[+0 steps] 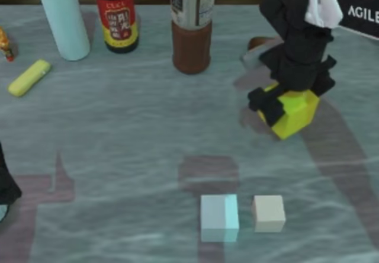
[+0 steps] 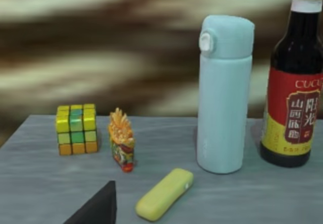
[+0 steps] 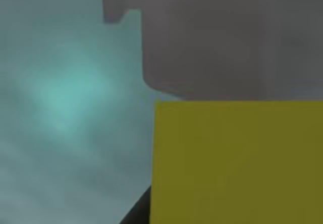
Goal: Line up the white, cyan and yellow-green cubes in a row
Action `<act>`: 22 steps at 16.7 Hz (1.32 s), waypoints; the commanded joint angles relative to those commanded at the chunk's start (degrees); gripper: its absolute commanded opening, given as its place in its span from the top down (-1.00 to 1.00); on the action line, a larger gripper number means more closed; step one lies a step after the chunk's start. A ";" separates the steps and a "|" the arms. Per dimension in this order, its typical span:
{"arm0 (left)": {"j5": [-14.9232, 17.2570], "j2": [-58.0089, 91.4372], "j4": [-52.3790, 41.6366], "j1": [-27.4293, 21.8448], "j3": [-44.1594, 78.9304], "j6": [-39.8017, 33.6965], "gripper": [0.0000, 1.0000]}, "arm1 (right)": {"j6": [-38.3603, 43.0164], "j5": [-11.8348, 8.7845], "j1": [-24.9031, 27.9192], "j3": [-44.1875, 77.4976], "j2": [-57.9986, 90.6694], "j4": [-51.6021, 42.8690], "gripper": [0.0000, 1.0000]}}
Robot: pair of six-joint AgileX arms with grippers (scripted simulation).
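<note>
the right gripper [image 1: 291, 100] sits over the big cube [image 1: 296, 114] at the table's [image 1: 118, 156] right. nearer the front edge and left of the gripper, the mid cube [image 1: 219, 217] lies just left of the small cube [image 1: 269, 213], apart.

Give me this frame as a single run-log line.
right gripper: on yellow-green cube, right-back of table | cyan cube, white cube: side by side, front | left arm: parked at left edge

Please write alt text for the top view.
The right gripper grips the yellow-green cube at the table's right. Nearer the front, the cyan cube and white cube sit side by side, apart.
</note>
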 joint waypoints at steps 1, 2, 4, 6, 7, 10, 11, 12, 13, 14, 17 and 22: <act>0.00 0.00 0.00 0.00 0.00 0.00 -1.00 | -0.01 0.07 0.06 1.34 -0.62 -2.02 1.00; 0.00 0.00 0.00 0.00 0.00 0.00 -1.00 | 0.00 0.13 0.10 2.44 -1.19 -3.47 1.00; 0.00 0.00 0.00 0.00 0.00 0.00 -1.00 | 0.03 0.18 0.10 3.33 -1.78 -4.54 1.00; 0.00 0.00 0.00 0.00 0.00 0.00 -1.00 | 0.03 0.18 0.10 3.33 -1.78 -4.54 1.00; 0.00 0.00 0.00 0.00 0.00 0.00 -1.00 | 0.12 0.15 -0.18 3.22 -1.58 -4.41 1.00; 0.00 0.00 0.00 0.00 0.00 0.00 -1.00 | 2.05 0.12 1.08 3.91 -1.13 -4.81 1.00; 0.00 0.00 0.00 0.00 0.00 0.00 -1.00 | 3.86 0.11 2.28 4.48 -0.82 -5.12 1.00; 0.00 0.00 0.00 0.00 0.00 0.00 -1.00 | 6.25 0.10 3.79 5.13 -0.50 -5.48 1.00; 0.00 0.00 0.00 0.00 0.00 0.00 -1.00 | 9.20 0.09 5.55 5.83 -0.15 -5.89 1.00; 0.00 0.00 0.00 0.00 0.00 0.00 -1.00 | 12.79 0.08 7.55 6.57 0.23 -6.36 1.00; 0.00 0.00 0.00 0.00 0.00 0.00 -1.00 | 26.77 0.03 14.58 8.75 1.40 -8.03 1.00; 0.00 0.00 0.00 0.00 0.00 0.00 -1.00 | 52.76 -0.01 27.09 11.62 2.56 -10.62 1.00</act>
